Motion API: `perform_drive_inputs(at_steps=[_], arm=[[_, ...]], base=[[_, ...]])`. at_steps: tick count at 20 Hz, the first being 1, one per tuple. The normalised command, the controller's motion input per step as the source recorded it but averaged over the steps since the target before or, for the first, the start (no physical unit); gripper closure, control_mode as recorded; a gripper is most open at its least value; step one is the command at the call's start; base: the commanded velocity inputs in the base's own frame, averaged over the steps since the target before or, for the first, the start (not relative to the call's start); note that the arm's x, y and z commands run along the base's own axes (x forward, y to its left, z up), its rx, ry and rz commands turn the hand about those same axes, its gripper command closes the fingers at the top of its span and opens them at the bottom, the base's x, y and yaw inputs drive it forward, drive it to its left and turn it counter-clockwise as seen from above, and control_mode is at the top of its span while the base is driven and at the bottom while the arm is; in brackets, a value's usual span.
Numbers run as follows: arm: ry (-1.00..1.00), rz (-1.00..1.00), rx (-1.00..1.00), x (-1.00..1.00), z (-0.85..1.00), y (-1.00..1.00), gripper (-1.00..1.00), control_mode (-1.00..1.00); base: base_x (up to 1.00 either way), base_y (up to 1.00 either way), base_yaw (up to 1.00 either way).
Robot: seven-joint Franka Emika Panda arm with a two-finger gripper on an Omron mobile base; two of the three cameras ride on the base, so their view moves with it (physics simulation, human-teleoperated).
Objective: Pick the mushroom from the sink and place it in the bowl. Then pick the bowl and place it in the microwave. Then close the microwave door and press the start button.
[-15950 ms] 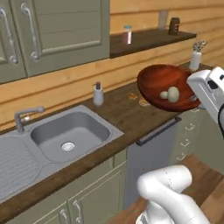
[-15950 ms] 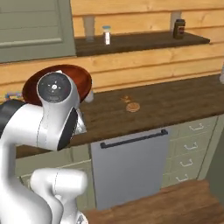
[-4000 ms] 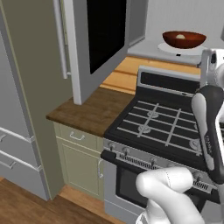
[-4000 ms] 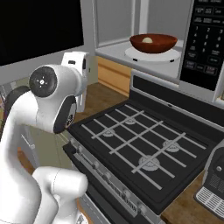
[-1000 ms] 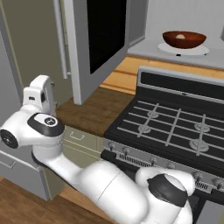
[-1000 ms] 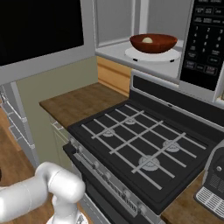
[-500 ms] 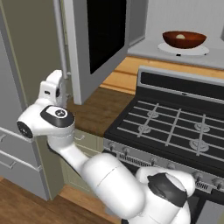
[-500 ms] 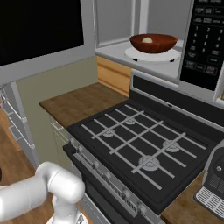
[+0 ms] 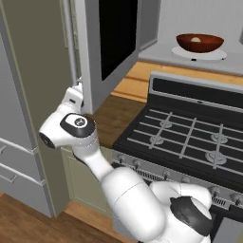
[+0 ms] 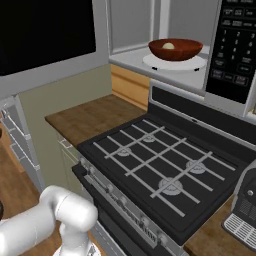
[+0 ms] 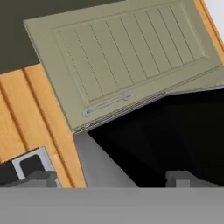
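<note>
Reddish-brown bowl [image 9: 200,42] in the microwave [image 10: 165,64], door next.
It rests on the white plate [image 9: 199,53], mushroom [image 10: 169,46] inside. Within the last second the arm has edged toward the open microwave door [image 9: 114,38], gripper [image 11: 107,179] spread and empty. Gas stove [image 10: 160,170] below; nothing blocks the door's swing.

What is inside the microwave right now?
The reddish-brown bowl sits on the white plate inside the microwave, holding the pale mushroom. The bowl's wall hides the mushroom's lower part.
</note>
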Motion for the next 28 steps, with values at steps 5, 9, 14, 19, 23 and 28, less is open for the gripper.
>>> perform_drive_inputs(at_steps=[5, 9, 14, 19, 23, 28], arm=[[-0.31, -0.09, 0.24, -0.33, 0.32, -0.76, -1.0, -1.0], [-0.32, -0.09, 0.29, -0.39, 0.25, -0.97, -1.0, -1.0], [-0.23, -0.05, 0.34, -0.28, 0.2, -1.0, -1.0, -1.0], [-0.08, 0.0, 0.34, -0.01, 0.3, -1.0, -1.0, -1.0], [0.0, 0.0, 0.36, 0.0, 0.12, -1.0, -1.0, -1.0], [0.0, 0.01, 0.31, 0.16, 0.0, -1.0, -1.0, -1.0]], base=[[0.0, 0.0, 0.0], [0.0, 0.0, 0.0], [0.0, 0.0, 0.0], [0.0, 0.0, 0.0], [0.0, 0.0, 0.0], [0.0, 0.0, 0.0]])
